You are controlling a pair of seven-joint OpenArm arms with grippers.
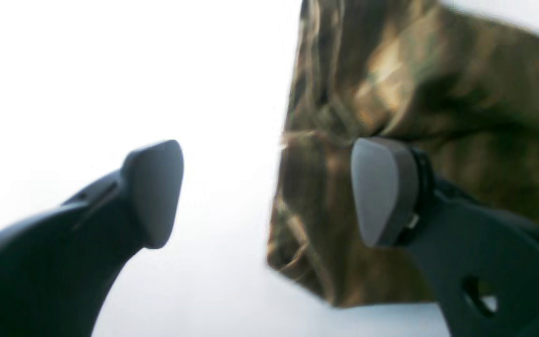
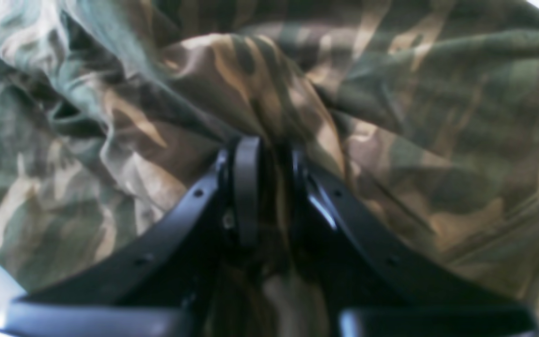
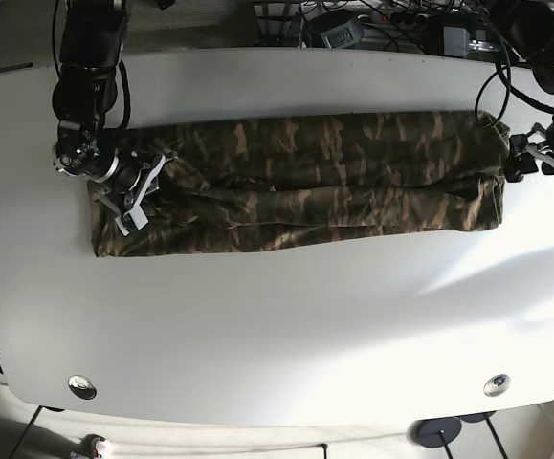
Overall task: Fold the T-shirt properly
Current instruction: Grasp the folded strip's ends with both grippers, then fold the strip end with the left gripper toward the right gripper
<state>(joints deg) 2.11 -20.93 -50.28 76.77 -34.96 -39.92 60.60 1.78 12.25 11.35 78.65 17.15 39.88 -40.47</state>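
The camouflage T-shirt (image 3: pixel 296 182) lies as a long, creased band across the far half of the white table (image 3: pixel 277 316). My right gripper (image 3: pixel 147 186) is at the band's left end. In the right wrist view this gripper (image 2: pixel 272 187) is shut on a pinched ridge of the T-shirt (image 2: pixel 438 117). My left gripper (image 3: pixel 520 167) is at the band's right end. In the left wrist view it (image 1: pixel 265 192) is open, with one finger over the T-shirt (image 1: pixel 414 93) and the other over bare table. The shirt's edge runs between them.
Cables and black devices (image 3: pixel 391 24) crowd the table's back edge. Two round metal grommets (image 3: pixel 82 385) (image 3: pixel 495 384) sit near the front corners. The table's right edge is close to my left arm.
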